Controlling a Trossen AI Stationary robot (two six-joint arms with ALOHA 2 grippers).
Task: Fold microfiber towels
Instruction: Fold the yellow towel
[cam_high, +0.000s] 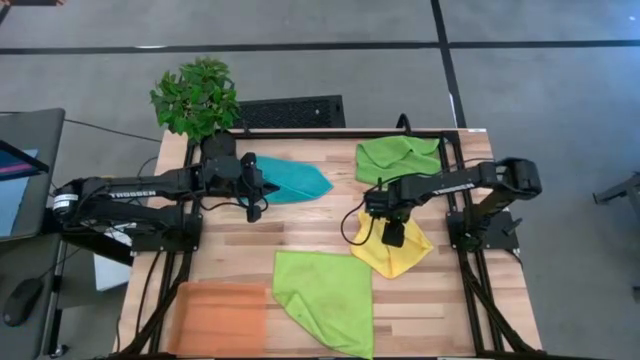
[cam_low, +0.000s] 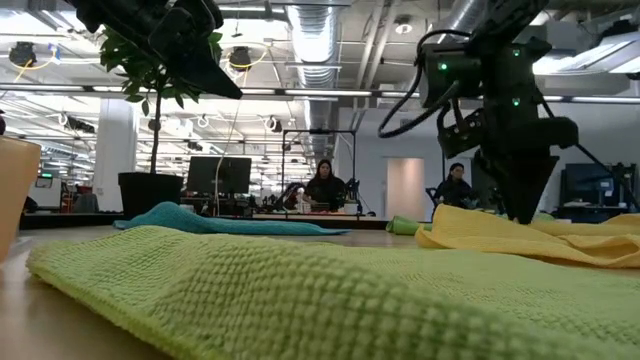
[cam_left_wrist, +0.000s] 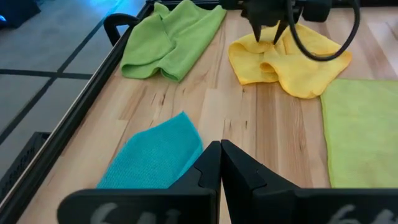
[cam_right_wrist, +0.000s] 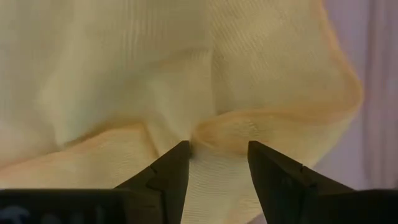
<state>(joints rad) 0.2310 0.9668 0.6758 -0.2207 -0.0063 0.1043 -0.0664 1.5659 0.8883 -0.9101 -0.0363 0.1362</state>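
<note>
Towels spread over wooden table (cam_high: 300, 235). Yellow towel (cam_high: 395, 252) lies rumpled at the right side, just inboard of the right arm's base; right gripper (cam_high: 394, 238) sits directly on it, pointing down, fingertips (cam_right_wrist: 177, 163) apart with a raised fold of yellow cloth between and just ahead of them, not clamped. In the low view the same gripper (cam_low: 522, 205) meets the cloth's top surface. Teal towel (cam_high: 290, 178) lies flat at the far left-centre; left gripper (cam_high: 255, 207) hangs above the table at the towel's near edge, fingers (cam_left_wrist: 208, 165) pressed together, holding nothing. One lime green towel (cam_high: 398, 157) is bunched at the far right corner, near the yellow one but apart from it. Second lime green towel (cam_high: 325, 298) lies open at the near centre, its left corner just beside the orange tray (cam_high: 218, 312) at the near left. Potted plant (cam_high: 196, 97) stands at the far left corner.
</note>
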